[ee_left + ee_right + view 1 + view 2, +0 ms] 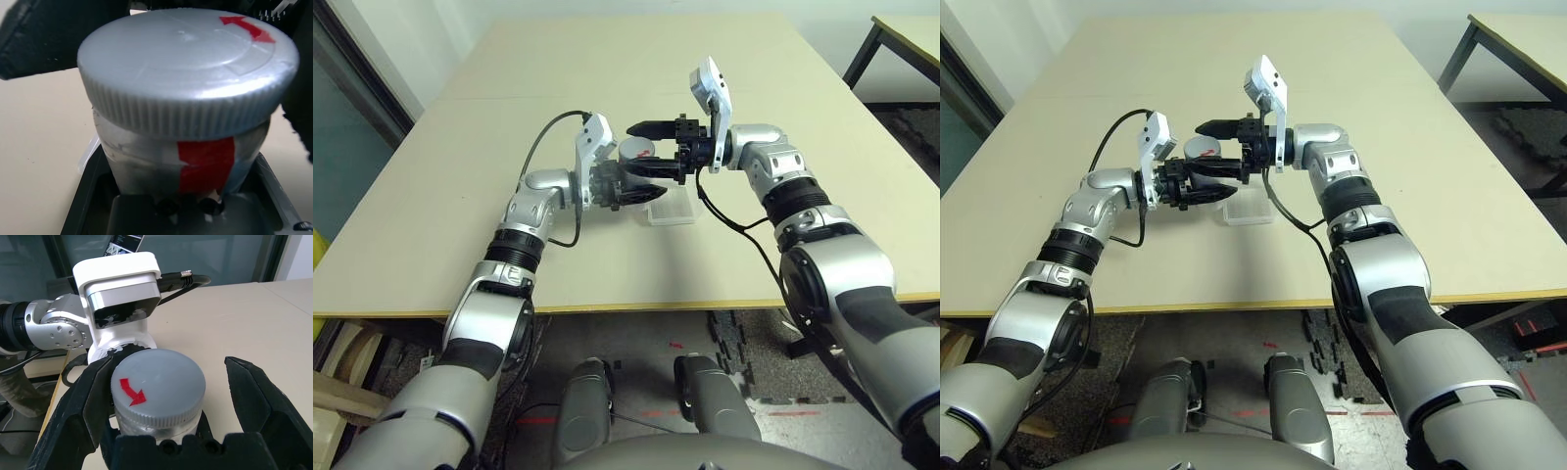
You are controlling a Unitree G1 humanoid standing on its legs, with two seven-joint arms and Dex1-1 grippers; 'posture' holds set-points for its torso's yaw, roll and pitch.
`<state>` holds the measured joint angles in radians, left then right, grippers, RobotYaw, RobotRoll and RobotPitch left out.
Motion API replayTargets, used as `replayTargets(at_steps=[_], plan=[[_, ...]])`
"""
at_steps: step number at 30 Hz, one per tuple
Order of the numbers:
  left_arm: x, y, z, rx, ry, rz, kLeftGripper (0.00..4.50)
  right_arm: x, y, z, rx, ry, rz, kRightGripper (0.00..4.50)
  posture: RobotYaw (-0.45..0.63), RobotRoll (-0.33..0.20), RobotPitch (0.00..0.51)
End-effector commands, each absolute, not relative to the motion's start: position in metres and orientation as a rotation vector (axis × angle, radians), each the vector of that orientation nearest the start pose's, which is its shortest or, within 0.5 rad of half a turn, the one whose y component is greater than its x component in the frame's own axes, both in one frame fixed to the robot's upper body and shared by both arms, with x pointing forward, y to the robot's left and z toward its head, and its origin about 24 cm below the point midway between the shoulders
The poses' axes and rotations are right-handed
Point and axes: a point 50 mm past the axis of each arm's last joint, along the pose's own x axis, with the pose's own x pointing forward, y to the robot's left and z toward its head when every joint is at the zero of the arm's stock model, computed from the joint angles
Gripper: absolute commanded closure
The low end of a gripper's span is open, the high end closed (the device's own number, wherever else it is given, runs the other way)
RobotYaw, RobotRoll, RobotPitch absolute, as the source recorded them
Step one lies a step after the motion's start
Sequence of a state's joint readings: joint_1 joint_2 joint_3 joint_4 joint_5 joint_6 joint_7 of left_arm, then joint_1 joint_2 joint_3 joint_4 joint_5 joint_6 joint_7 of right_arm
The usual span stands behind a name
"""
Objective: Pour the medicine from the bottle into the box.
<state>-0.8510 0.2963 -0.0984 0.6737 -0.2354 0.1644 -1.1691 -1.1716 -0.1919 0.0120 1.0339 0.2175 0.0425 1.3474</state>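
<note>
While my left jaws clamp the bottle (146,416) steady, my right jaws stand open around its cap (188,73), ready to unscrew.

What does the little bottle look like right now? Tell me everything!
The bottle is small, round and silver-grey, with red and white label patches. Its round grey cap, ribbed at the edge and marked with a red arrow, is still on. The left gripper is shut on its body, holding it above the table beside the clear box. The right gripper is open, its fingers on either side of the cap.
</note>
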Motion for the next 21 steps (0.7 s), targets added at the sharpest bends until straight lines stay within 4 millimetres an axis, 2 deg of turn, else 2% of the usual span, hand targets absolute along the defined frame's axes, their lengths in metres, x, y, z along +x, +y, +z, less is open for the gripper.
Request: replayTargets(at_steps=[1,10,21], plan=[[0.359,0.113,0.143,0.128,0.084,-1.286,1.77,0.382,-0.078,0.196,-0.086,-0.041,1.451,0.00,-0.16,0.000,0.074],[0.357,0.113,0.144,0.124,0.082,-1.298,1.77,0.385,-0.085,0.193,-0.084,-0.022,1.415,0.00,-0.15,0.000,0.071],[0.355,0.119,0.144,0.123,0.086,-1.296,1.77,0.390,-0.108,0.194,-0.079,0.001,1.347,0.00,-0.15,0.000,0.066]])
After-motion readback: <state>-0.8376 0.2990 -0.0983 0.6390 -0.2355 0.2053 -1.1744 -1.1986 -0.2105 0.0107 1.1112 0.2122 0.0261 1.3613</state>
